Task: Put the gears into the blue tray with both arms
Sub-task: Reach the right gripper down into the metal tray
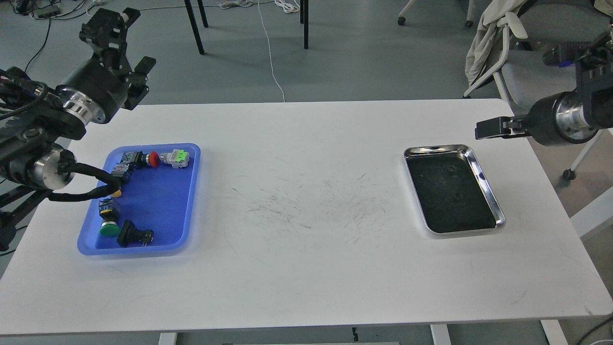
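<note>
Gears lie in the steel tray on the table's right; blue tray sits far left. Left claw and right claw hover empty; finger spread unclear.

A big white table is set on a grey floor. Black chair legs, white cables and a grey chair are seen behind it.

The gears in the steel tray are faint dark marks — their number too small to tell — and the right arm is cut off by the picture's edge.
</note>
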